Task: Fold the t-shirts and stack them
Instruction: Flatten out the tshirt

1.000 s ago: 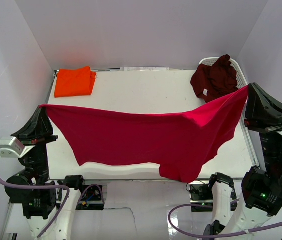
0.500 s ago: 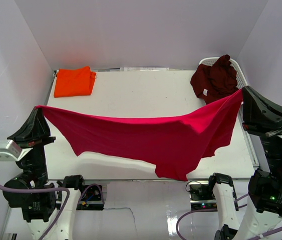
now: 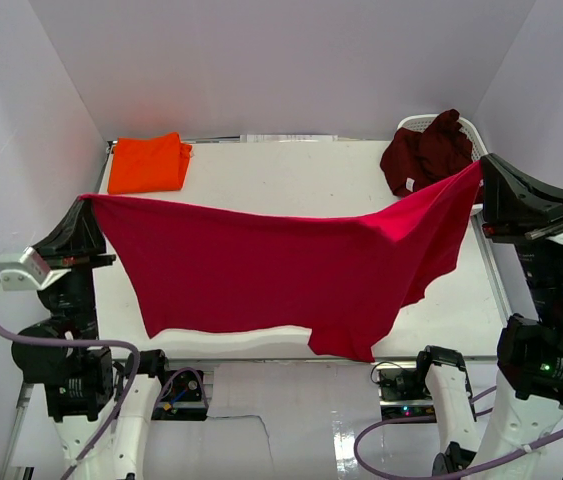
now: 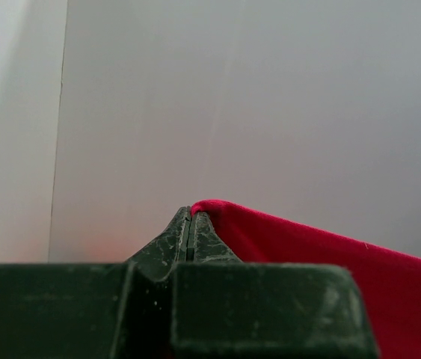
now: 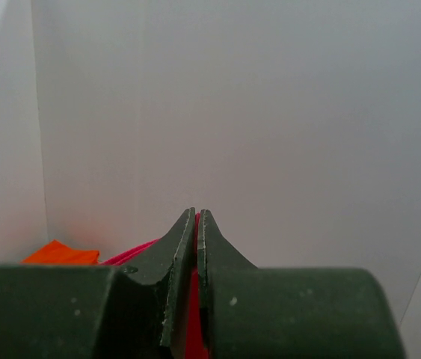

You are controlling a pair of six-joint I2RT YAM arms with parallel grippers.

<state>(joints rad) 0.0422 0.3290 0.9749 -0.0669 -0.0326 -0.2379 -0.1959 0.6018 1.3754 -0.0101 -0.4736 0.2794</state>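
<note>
The crimson red t-shirt (image 3: 281, 270) hangs stretched in the air between both arms, above the white table (image 3: 291, 175). My left gripper (image 3: 85, 200) is shut on its left corner; the cloth shows at the fingertips in the left wrist view (image 4: 285, 239). My right gripper (image 3: 480, 164) is shut on its right corner, with red cloth (image 5: 197, 314) pinched between the jaws. The orange t-shirt (image 3: 147, 163) lies folded at the table's far left; it also shows in the right wrist view (image 5: 60, 254). The dark maroon t-shirt (image 3: 429, 155) with a small white tag lies crumpled in the basket.
A white lattice basket (image 3: 473, 132) stands at the far right corner. White walls enclose the table on three sides. The shirt's lower hem hangs over the table's near edge (image 3: 261, 347).
Both grippers moved slightly away from the camera, pulling the red shirt tauter; its sagging hem now hangs straighter.
</note>
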